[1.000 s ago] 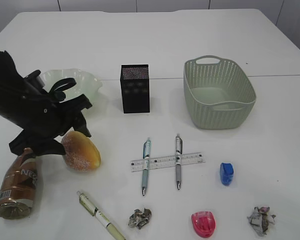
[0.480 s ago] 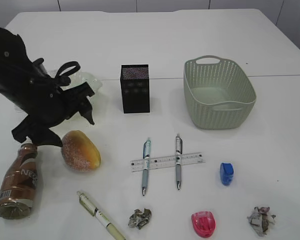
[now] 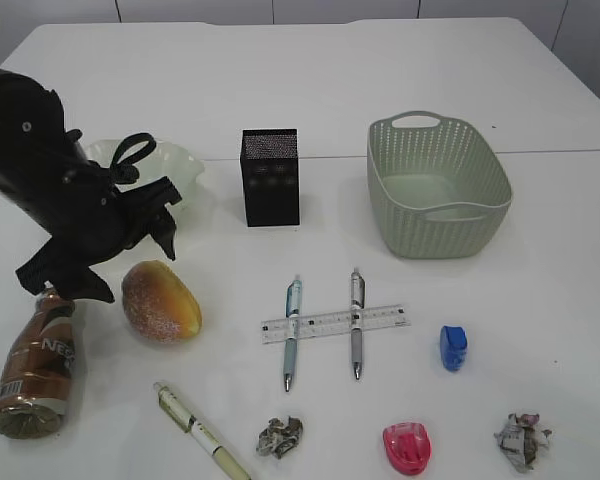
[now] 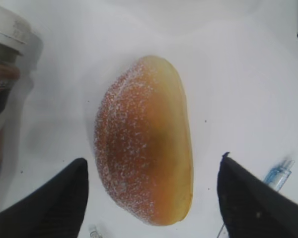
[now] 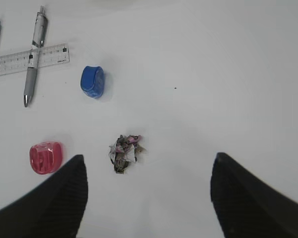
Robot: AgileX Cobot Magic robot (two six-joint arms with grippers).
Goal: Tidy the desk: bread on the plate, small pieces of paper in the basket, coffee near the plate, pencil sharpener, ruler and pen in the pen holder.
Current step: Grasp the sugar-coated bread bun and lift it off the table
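Observation:
The sugared bread (image 3: 160,300) lies on the table in front of the pale wavy plate (image 3: 180,165). My left gripper (image 3: 130,262) is open and empty just above the bread; in the left wrist view the bread (image 4: 144,144) lies between the spread fingers (image 4: 152,158). The coffee bottle (image 3: 35,365) lies on its side at the left. A ruler (image 3: 335,323) lies under two pens (image 3: 292,335); a third pen (image 3: 200,430) is at the front. My right gripper (image 5: 149,157) is open above a paper ball (image 5: 124,152), with the blue sharpener (image 5: 92,82) and pink sharpener (image 5: 45,157) nearby.
The black mesh pen holder (image 3: 270,177) stands at the centre back and the green basket (image 3: 437,185) at the back right. A second paper ball (image 3: 280,436) lies at the front centre. The right arm does not show in the exterior view.
My left gripper has moved a little sideways near the bread and opened wider. The bread and the other things have not moved.

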